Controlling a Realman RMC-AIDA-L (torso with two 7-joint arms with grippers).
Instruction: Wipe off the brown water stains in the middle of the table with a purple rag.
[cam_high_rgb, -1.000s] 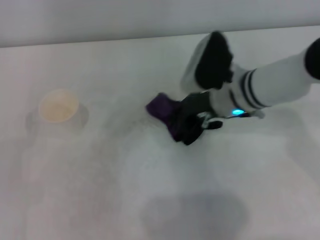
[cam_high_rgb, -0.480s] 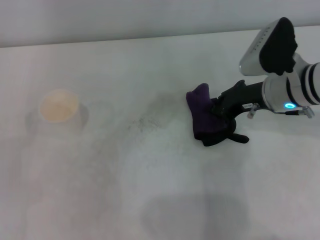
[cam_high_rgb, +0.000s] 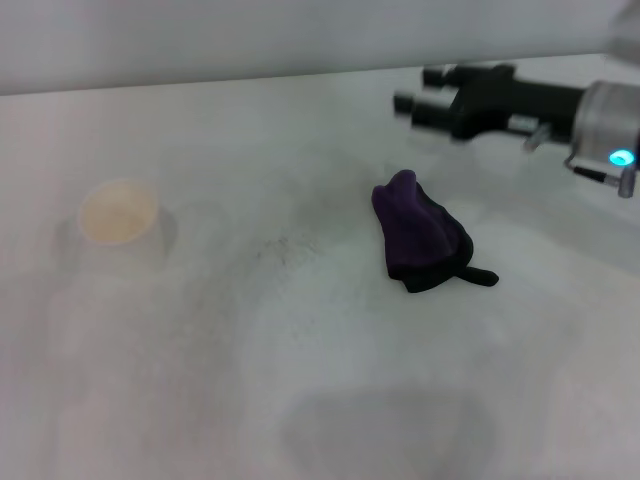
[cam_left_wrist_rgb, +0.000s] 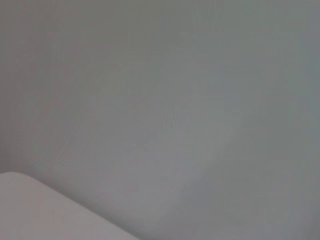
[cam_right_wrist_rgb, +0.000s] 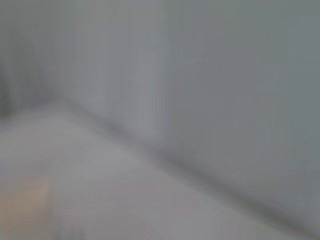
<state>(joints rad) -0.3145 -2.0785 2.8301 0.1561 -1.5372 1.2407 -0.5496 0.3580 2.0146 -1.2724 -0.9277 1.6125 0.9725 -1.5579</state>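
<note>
purple rag (cam_high_rgb: 422, 241) lies loose mid-table, right gripper (cam_high_rgb: 422, 89) clear of it at 1 o'clock

fingers spread, holding nothing. no brown stain shows; only a faint speckled smudge (cam_high_rgb: 285, 247) at the rag's 9 o'clock, so wiping looks about finished. white table (cam_high_rgb: 330, 400), paper cup (cam_high_rgb: 118, 217) far at 9, grey wall behind.

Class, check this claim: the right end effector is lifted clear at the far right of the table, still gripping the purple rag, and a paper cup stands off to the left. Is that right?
One detail is wrong. The head view shows the right end effector open and empty; the purple rag lies on the table, apart from it. The rest holds: the end effector is lifted at the far right, and the paper cup stands to the left.
</note>
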